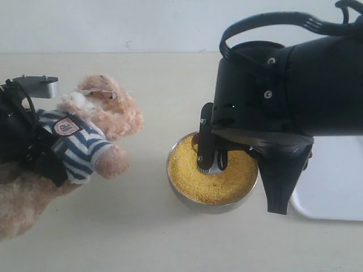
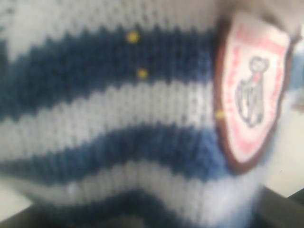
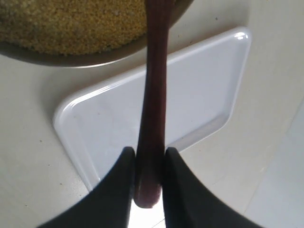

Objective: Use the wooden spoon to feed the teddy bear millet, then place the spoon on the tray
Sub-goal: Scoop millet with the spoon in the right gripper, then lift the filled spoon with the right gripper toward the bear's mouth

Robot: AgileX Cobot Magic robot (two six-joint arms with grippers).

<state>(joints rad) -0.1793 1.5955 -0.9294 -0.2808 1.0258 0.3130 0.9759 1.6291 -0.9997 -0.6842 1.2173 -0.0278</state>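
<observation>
- Scooping step: my right claw (image 3: 149,159) is clamped tight on the spoon (image 3: 154,95), whose tip is in the millet (image 1: 212,181).
- My left claw (image 1: 48,158) seems closed round the bear (image 1: 108,113).
- Next: lift level and carry it to the bear's mouth.

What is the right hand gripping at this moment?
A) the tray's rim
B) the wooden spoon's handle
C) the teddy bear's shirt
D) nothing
B: the right hand is closed on the wooden spoon by its handle, which runs on toward the millet.
</observation>
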